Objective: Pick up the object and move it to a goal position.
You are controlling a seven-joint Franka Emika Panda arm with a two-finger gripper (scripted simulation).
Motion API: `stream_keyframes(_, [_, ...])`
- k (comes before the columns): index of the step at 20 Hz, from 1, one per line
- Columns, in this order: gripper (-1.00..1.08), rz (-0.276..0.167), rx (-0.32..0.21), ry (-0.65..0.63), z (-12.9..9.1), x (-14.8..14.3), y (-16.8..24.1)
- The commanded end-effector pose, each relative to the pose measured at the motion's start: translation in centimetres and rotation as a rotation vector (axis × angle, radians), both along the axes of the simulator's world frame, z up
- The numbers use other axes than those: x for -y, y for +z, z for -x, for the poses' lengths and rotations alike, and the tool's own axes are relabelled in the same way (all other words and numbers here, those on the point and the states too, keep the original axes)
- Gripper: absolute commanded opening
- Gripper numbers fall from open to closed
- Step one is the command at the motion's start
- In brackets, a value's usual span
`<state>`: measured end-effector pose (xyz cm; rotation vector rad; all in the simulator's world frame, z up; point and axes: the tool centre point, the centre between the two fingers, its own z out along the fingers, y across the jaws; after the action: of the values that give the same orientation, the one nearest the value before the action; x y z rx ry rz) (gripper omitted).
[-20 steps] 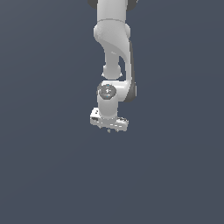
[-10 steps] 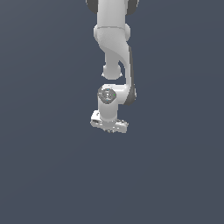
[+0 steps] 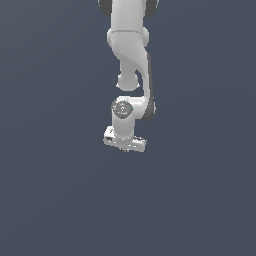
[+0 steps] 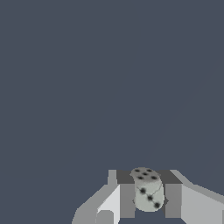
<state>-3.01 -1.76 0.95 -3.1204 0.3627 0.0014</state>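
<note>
In the wrist view the object (image 4: 148, 186) is a small pale whitish-grey die with rounded corners and black dots. It sits between the two dark finger pads (image 4: 127, 199), and my gripper (image 4: 150, 197) is shut on it. In the exterior view the white arm hangs from above, and the gripper (image 3: 125, 148) points down with its hand slightly tilted. The object there is hidden under the hand or too small to make out.
A plain dark blue-grey ground (image 3: 60, 200) fills both views all around the arm. No other objects, containers or edges show.
In the exterior view the hand has sunk slightly lower over the last second. The fingers have closed on the object.
</note>
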Motion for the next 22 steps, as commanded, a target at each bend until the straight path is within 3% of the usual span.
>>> stream_keyframes(1, [-1.00, 0.000, 0.000, 0.000, -0.1, 0.2, 0.0])
stream_keyframes(22, [-1.00, 0.000, 0.001, 0.000, -5.9, 6.5, 0.8])
